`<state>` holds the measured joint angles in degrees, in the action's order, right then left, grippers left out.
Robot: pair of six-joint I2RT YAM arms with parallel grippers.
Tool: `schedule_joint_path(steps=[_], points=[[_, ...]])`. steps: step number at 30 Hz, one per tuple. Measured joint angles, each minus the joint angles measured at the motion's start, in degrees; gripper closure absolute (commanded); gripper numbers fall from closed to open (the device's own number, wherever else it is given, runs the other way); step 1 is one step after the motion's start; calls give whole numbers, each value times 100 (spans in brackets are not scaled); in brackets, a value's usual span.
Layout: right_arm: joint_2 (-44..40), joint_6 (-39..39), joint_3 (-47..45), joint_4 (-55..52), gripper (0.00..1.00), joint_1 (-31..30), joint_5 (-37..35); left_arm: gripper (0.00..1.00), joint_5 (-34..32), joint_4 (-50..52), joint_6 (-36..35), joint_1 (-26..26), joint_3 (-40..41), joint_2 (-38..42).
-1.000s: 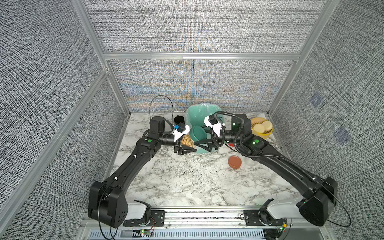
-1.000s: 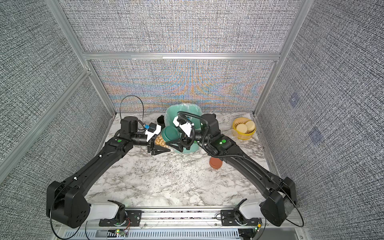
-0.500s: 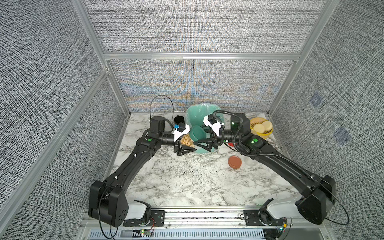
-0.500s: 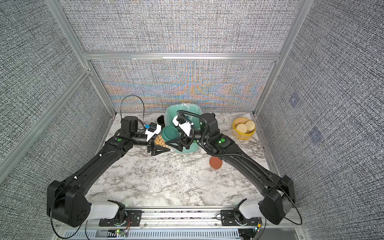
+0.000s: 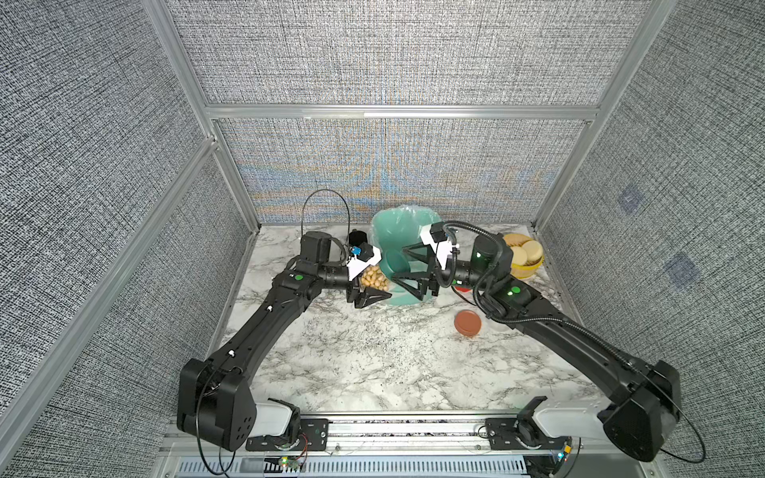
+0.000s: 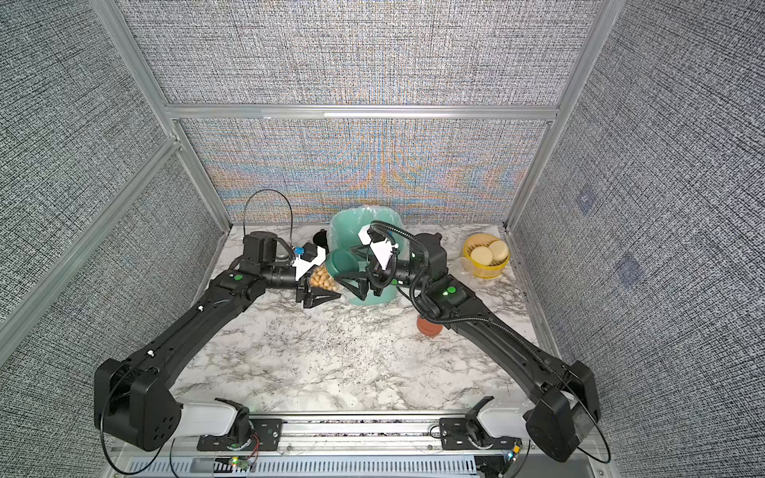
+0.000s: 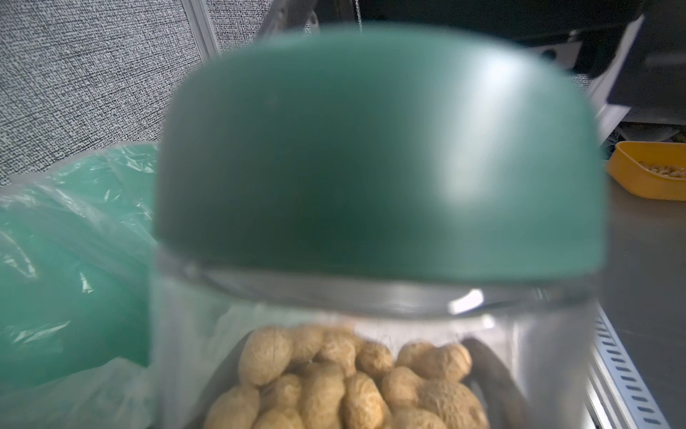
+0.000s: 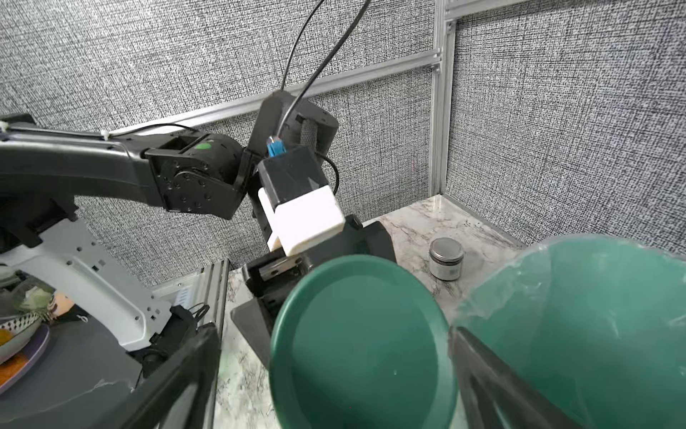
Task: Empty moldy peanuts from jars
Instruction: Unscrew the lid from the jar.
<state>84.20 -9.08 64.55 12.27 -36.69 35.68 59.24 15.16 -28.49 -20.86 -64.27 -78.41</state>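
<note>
The left arm (image 5: 265, 327) and right arm (image 5: 579, 337) are matte black, each with a green dot (image 5: 298, 276), white wrist block (image 5: 366, 261) and looping black cable (image 5: 325, 191).

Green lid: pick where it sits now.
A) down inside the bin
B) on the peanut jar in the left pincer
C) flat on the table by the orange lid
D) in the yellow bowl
B: the left wrist view shows the green lid seated on the jar of peanuts, and a top view shows the left pincer holding that jar.
</note>
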Motion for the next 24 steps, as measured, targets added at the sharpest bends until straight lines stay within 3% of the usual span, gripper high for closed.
schedule_joint_path(steps=[9,24], points=[[57,-1126,-409,863,2,-133,-525,100,-236,-46,195,2,33,55],[-177,-1668,-634,885,2,-205,-1438,100,-267,-55,85,0,-11,48]])
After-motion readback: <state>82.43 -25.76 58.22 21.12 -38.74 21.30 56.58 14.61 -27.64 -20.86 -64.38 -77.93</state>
